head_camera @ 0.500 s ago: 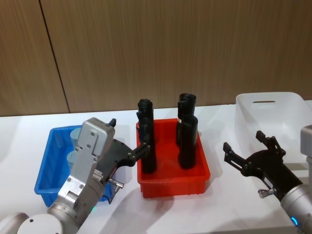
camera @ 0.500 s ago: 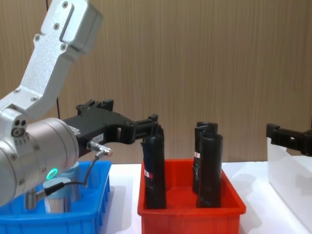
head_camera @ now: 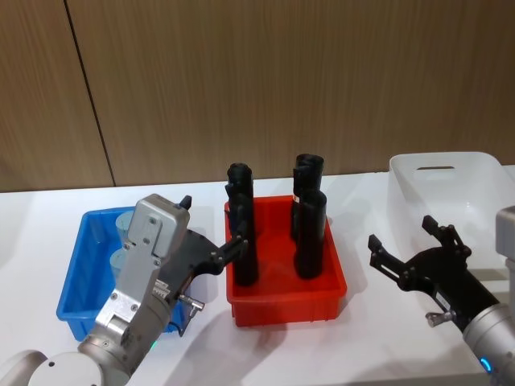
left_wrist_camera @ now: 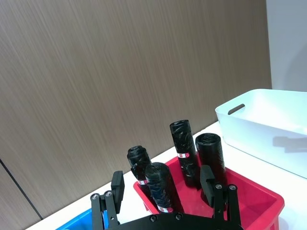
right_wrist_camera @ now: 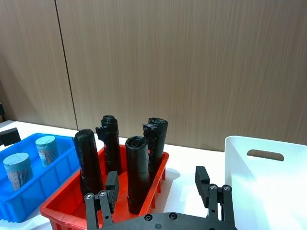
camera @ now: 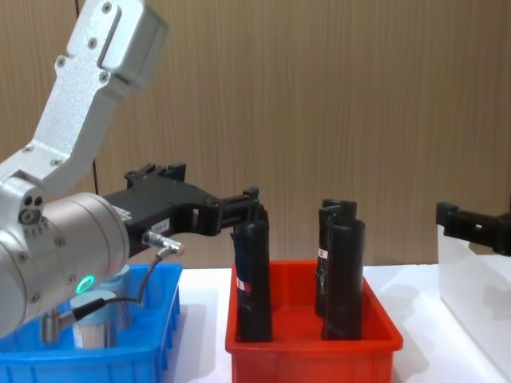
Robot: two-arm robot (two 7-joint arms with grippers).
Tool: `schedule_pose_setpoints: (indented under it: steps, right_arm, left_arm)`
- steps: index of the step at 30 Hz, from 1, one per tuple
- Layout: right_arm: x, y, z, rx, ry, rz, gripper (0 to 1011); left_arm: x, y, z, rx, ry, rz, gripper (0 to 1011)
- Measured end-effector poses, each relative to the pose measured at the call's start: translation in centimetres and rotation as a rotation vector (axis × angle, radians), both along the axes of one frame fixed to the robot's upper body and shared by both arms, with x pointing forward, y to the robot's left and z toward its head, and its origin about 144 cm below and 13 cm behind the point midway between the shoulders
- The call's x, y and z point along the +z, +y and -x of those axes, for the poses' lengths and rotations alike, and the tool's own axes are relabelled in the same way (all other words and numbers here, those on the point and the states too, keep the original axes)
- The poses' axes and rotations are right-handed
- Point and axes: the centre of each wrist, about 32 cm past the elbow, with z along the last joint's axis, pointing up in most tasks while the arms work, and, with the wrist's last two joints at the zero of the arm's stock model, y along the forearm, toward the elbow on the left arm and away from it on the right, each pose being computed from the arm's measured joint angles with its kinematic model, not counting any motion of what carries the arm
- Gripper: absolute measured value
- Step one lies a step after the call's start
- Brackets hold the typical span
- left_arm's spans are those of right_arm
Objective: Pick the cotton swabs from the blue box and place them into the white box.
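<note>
1. The left gripper (head_camera: 214, 222) hangs above the seam between the blue box (head_camera: 74, 281) and the red bin (head_camera: 286, 304). Its fingers are spread wide with nothing between them.
2. From the chest camera I see its far fingertip just over the top of the nearest of the black rolls (camera: 252, 279). I cannot tell whether the two touch.
3. The swabs (right_wrist_camera: 46, 149) are in the blue box. I count two jars, both upright with lids on, one behind the other.
4. On the head feed the left arm covers part of both jars. The gripper itself sits higher than the jars and off toward the red bin, clear of them.
5. The right gripper (head_camera: 400, 231) hovers over the white table (head_camera: 362, 346), between the red bin and the white box (head_camera: 451, 189). It is just in front of that box's near left corner.
6. Its fingers are also spread apart and hold nothing. The right wrist feed shows both tips with open air between them.
7. Four rolls stand upright in the red bin, two toward the wall and two toward me.
8. The three containers sit in a row on the table: blue box on the left, red bin in the middle, white box on the right. The blue box and red bin are just beside each other. The white box stands further off, with its handle cut-out on the wall side.
</note>
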Motion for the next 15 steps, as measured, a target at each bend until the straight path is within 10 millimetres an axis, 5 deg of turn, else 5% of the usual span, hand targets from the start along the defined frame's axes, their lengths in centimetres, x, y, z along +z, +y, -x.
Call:
schedule_pose_setpoints:
  steps: [15]
  right_arm:
    - [0.00, 0.00, 0.00, 0.000, 0.000, 0.000, 1002]
  left_arm:
    - [0.00, 0.00, 0.00, 0.000, 0.000, 0.000, 1000]
